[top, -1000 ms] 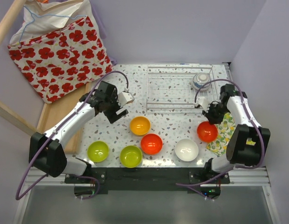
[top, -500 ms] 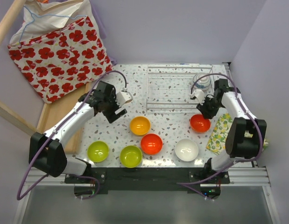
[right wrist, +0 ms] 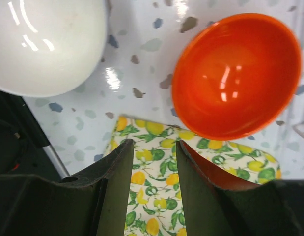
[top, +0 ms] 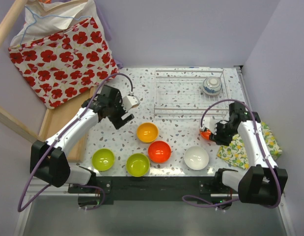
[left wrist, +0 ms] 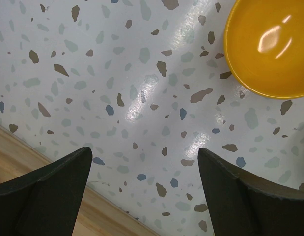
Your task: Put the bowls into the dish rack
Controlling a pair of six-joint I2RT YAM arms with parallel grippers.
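Right arm has swung back toward the near edge, and the right hand (right wrist: 152,162) has loosened to a half-open gap with nothing in it. It hovers over a red-orange bowl (right wrist: 235,73) at the edge of the lemon cloth (right wrist: 142,130). Far right, the dish rack (top: 181,98) holds only the blue-patterned bowl (top: 211,86), so we reckon we've barely started: six more sit on the surface (top: 181,132). Our left hand (left wrist: 144,157) hangs wide and empty near the orange-yellow bowl (left wrist: 272,44).

1 bowl (top: 211,85) in rack (top: 179,93) — far-R corner
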